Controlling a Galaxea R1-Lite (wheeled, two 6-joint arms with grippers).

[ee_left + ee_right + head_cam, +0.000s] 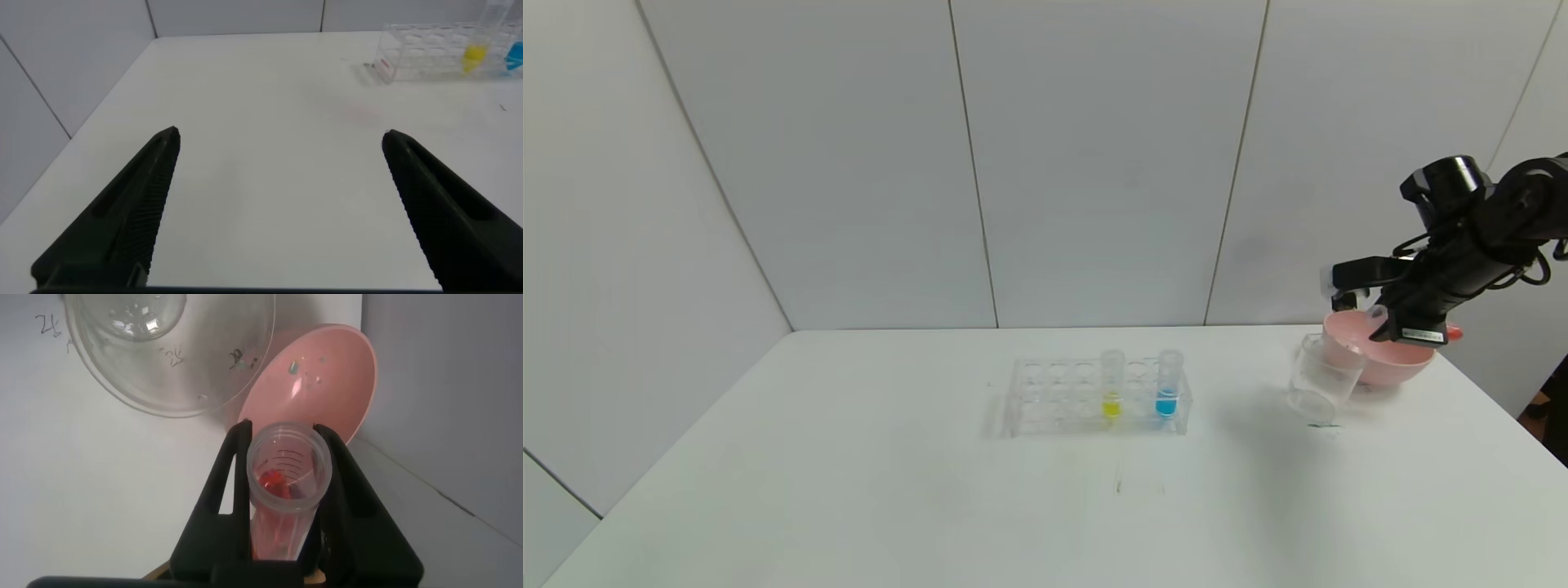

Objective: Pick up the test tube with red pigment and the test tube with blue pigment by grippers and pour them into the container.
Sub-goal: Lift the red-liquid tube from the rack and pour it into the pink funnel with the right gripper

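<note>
My right gripper (1372, 317) is shut on the test tube with red pigment (1452, 332), held lying nearly level above the pink bowl. Its open mouth points toward the container (1323, 377), a clear cup standing just left of the bowl. In the right wrist view the fingers (233, 469) clamp the tube (288, 465); red liquid shows inside, and the container (163, 351) lies beyond it. The test tube with blue pigment (1168, 384) stands upright in the clear rack (1054, 400). My left gripper (281, 135) is open and empty over bare table, out of the head view.
A pink round bowl (1401, 366) sits at the table's far right, also in the right wrist view (327, 376). A yellow-liquid tube (1112, 385) stands in the rack beside the blue one. The rack (425, 57) shows far off in the left wrist view. Wall panels stand behind the table.
</note>
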